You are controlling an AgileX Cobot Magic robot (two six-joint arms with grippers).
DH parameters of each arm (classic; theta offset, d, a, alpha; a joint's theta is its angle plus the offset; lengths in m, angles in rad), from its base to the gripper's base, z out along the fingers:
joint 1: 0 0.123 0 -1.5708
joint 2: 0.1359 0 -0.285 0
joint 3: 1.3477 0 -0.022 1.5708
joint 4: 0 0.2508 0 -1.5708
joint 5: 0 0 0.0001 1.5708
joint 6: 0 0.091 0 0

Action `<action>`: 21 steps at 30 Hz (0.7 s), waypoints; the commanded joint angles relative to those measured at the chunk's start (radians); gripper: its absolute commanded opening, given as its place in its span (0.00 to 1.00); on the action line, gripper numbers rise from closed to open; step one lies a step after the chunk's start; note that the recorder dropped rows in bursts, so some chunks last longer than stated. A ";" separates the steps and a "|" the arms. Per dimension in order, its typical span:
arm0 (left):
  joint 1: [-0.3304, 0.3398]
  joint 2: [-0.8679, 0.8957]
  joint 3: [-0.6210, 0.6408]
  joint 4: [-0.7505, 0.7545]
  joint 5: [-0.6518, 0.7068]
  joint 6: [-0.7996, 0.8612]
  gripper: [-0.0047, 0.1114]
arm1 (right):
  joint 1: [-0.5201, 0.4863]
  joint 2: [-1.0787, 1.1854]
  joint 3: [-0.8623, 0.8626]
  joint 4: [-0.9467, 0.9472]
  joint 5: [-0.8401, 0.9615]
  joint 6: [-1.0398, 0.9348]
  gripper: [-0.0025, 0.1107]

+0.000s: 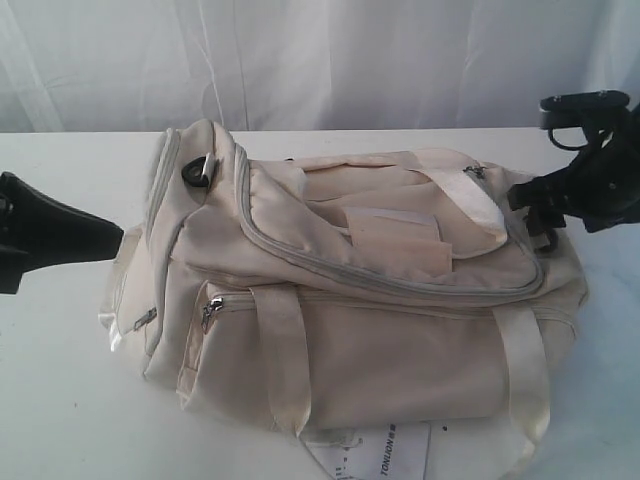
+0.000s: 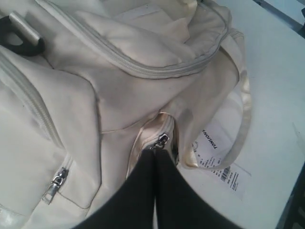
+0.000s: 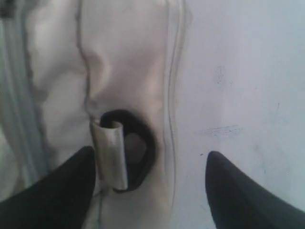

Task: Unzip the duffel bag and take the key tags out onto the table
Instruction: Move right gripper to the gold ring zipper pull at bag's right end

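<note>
The duffel bag (image 1: 360,300) lies across the middle of the counter (image 1: 60,400). Its long grey main zipper (image 1: 400,283) is closed, so the key tags are out of sight, presumably inside. The bag looks soft and slack. The fabric will likely bunch and slide toward any pull, and the satin handles (image 1: 285,350) look slippery. A metal zipper tab is the surer hold, with the other arm pinning one end.

The left gripper (image 2: 155,153) has its fingers pressed together with nothing visible between them, tips in the air at the bag's left end, short of the zipper pull (image 2: 163,139). The right gripper (image 3: 150,152) has its fingers spread wide, straddling the black ring (image 3: 150,138) at the bag's other end. One finger is over fabric, the other over bare counter.
</note>
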 commanded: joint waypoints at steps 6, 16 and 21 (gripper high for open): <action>-0.003 -0.002 -0.006 -0.053 0.035 0.048 0.04 | -0.016 0.126 -0.010 0.293 0.022 -0.246 0.46; -0.003 -0.002 -0.006 -0.053 0.038 0.047 0.04 | -0.028 0.089 -0.072 0.224 0.149 -0.186 0.19; -0.003 -0.002 -0.006 -0.053 0.038 0.047 0.04 | -0.041 0.039 -0.107 0.145 0.164 -0.116 0.44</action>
